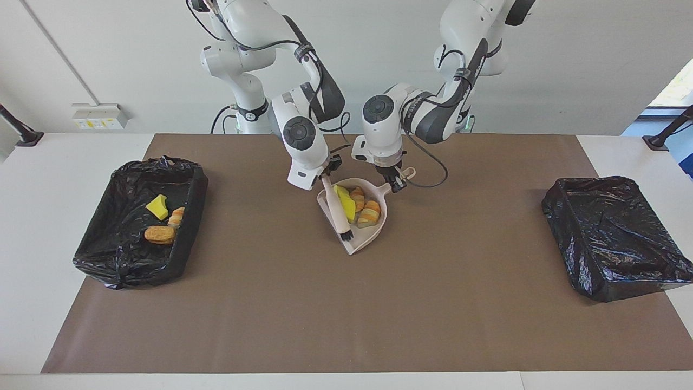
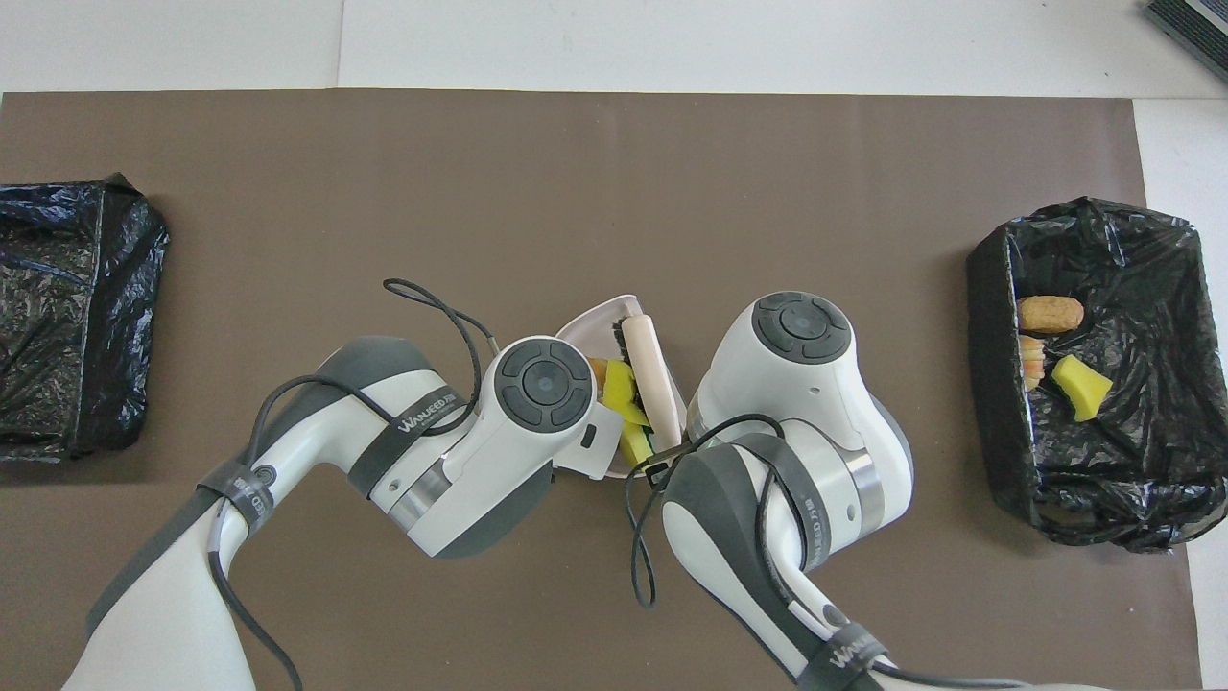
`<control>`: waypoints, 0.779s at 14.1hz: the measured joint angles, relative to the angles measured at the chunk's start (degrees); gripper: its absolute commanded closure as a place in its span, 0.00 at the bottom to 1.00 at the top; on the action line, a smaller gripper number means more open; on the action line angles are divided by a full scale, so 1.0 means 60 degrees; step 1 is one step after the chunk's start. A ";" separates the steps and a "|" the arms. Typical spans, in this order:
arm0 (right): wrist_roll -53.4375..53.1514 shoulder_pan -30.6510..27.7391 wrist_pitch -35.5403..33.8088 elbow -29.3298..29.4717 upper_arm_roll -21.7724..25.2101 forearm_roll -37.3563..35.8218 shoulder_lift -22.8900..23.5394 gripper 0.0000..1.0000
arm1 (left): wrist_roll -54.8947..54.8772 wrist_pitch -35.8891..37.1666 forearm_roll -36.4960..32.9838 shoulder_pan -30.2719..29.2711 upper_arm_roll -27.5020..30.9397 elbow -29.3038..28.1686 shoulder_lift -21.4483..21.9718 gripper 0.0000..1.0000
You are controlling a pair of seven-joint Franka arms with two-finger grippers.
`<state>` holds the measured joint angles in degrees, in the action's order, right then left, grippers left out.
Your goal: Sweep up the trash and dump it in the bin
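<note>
**Operator:** I have the right gripper point(image 1: 326, 174) clamped tight on the brush point(image 1: 337, 208) handle, bristles down inside the dustpan point(image 1: 373, 235). The left gripper point(image 1: 397, 182) is closed on the dustpan handle point(image 1: 407, 174). The trash is split: yellow sponge pieces point(image 1: 344, 195) and bread pieces point(image 1: 368, 212) sit in the pan, pressed toward its back wall, and three more scraps point(image 1: 161, 219) lie in the bin point(image 1: 197, 187) at the right arm's end of the table.

**Observer:** What worries you from here?

**Operator:** The load is heaped. In the overhead view the sponge point(image 2: 622, 392) sits crowded against the brush point(image 2: 645, 365). If I pull the brush out fast, I think the bristles drag a sponge piece over the open lip onto the mat point(image 1: 346, 314).

**Observer:** And the lift?

**Operator:** The left gripper holds only the thin end of the handle, so I judge the pan can twist in the grip and tip forward. The bread looks round enough to roll out.

**Observer:** Which bin?

**Operator:** The other bin point(image 1: 614, 238), at the left arm's end, is nearest for that arm. The two wrists are also just beside each other, so I fear a bump as they part.
</note>
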<state>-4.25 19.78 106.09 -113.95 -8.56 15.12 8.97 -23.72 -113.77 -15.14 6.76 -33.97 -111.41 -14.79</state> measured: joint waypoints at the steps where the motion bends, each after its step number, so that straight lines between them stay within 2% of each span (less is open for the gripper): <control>1: 0.0000 -0.0042 -0.0023 0.0001 0.0043 -0.0181 -0.0026 1.00 | -0.0467 -0.0108 -0.0001 -0.0028 0.0119 0.0001 0.0000 1.00; 3: 0.0005 -0.0186 -0.0027 -0.0006 0.0057 -0.0595 -0.0026 1.00 | -0.1329 -0.0292 -0.0001 -0.0076 0.0365 0.0004 0.0000 1.00; 7: 0.0021 -0.0261 -0.0222 -0.0011 0.0059 -0.1655 -0.0026 1.00 | -0.1843 -0.0465 -0.0001 -0.0077 0.0396 0.0004 0.0000 1.00; 11: 0.0005 -0.0197 -0.1608 0.0516 0.0006 -0.2758 -0.0031 1.00 | -0.2900 -0.0623 -0.0001 -0.0076 0.0392 0.0000 0.0000 1.00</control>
<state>-4.22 18.60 96.45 -110.85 -8.53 -1.43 8.78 -41.13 -117.51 -15.15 6.30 -31.62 -111.40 -14.79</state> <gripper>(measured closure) 0.736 0.674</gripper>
